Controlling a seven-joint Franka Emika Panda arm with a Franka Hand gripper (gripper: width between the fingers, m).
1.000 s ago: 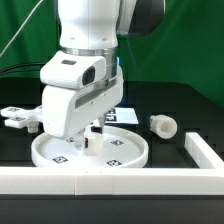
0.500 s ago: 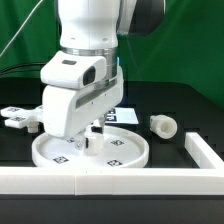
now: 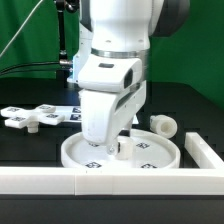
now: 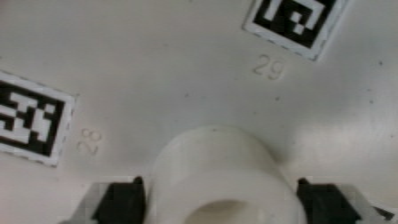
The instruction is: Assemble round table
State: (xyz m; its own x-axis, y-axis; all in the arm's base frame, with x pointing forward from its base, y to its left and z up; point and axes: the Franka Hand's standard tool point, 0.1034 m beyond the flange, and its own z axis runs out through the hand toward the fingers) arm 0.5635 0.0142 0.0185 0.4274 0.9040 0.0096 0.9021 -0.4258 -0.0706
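The large round rimmed disc [image 3: 152, 157] lies flat on the black table at the front, just behind the front wall. My gripper [image 3: 110, 147] reaches straight down onto its middle and is shut on the disc's raised central hub [image 4: 217, 165]. In the wrist view the dark fingers [image 4: 121, 200] stand on either side of the hub, above the disc face [image 4: 178, 80] with its square tags. The short cylindrical post [image 3: 160, 124] lies on the table behind the disc, toward the exterior view's right. The cross-shaped piece [image 3: 30, 118] lies at the exterior view's left.
The long white border wall [image 3: 100, 182] runs along the front, and a side arm of it [image 3: 205, 150] stands at the exterior view's right, close to the disc's rim. The arm's body hides the table behind the disc.
The gripper and the disc have moved together toward the exterior view's right, nearer the side wall and the post. The cross-shaped piece has stayed in place.
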